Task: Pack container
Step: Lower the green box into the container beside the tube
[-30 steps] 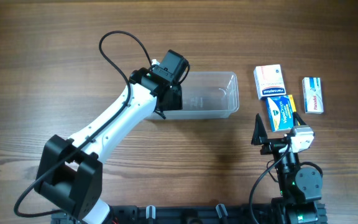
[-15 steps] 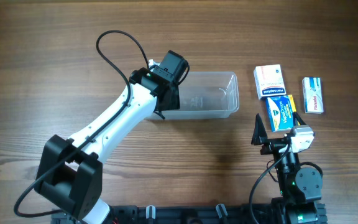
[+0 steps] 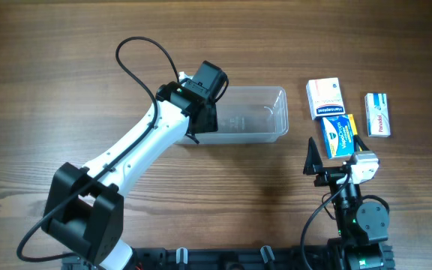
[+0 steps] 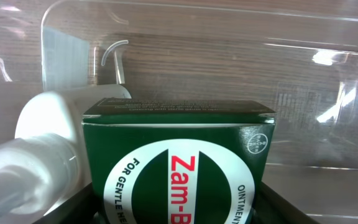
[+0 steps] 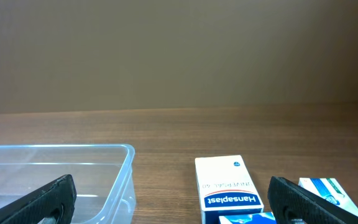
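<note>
Container [image 3: 250, 112] looked light, stiff and slick, best gripped by its rim; right fingers [image 5: 55, 196] stood spread, while left fingers [image 3: 205, 121] were partly open.

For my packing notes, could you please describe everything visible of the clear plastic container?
The container is a clear plastic rectangular tub with rounded corners and a rim. It stands upright and open on the wooden table, long side running left to right. The left tool reaches into its left end, where a green box is inside the walls. The right part looks empty. The small cardboard boxes to its right lie apart from it.
</note>
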Tool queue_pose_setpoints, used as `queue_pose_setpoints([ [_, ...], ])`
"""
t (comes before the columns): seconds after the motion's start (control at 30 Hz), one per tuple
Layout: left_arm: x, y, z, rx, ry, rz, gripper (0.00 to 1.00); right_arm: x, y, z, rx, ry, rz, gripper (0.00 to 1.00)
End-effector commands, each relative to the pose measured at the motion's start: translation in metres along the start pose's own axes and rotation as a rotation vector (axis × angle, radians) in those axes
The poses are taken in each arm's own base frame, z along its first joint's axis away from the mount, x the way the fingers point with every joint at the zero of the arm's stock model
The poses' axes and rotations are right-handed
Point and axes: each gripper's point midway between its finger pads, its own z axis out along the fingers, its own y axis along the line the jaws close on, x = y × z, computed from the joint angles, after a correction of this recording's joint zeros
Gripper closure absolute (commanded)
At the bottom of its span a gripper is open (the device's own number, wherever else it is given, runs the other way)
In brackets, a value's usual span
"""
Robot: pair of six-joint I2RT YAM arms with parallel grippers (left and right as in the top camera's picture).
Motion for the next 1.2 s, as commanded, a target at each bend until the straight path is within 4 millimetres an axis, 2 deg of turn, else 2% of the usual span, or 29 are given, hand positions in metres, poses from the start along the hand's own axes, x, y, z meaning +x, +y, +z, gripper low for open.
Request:
queue_pose_setpoints([
  [0.0,-0.004,0.0,0.0,-0.019,-0.012,-0.009,0.36,-0.001,0.003,0.0,-0.016,-0.006,-0.01,0.0],
  [0.5,-0.003,0.001,0.0,-0.021,-0.009,-0.008,0.32,-0.001,0.003,0.0,-0.016,-0.006,-0.01,0.0],
  [0.77,-0.004,0.0,0.0,-0.017,-0.015,-0.008,0.42,-0.001,0.003,0.0,-0.016,-0.006,-0.01,0.0],
  [0.93,-0.008,-0.004,0.0,-0.001,-0.028,0.004,0.5,-0.001,0.003,0.0,-0.016,-0.006,-0.01,0.0],
  [1.0,-0.009,-0.005,0.0,0.004,-0.031,0.003,0.57,-0.001,0.003,0.0,-0.016,-0.006,-0.01,0.0],
  [1.03,-0.009,-0.005,0.0,0.005,-0.033,0.003,0.61,-0.001,0.003,0.0,-0.016,-0.006,-0.011,0.0],
  [1.1,-0.011,-0.007,0.0,0.01,-0.04,0.001,0.86,-0.001,0.003,0.0,-0.016,-0.006,-0.01,0.0],
  [1.17,-0.013,-0.008,0.0,0.017,-0.049,0.003,0.95,-0.001,0.003,0.0,-0.016,-0.006,-0.01,0.0],
])
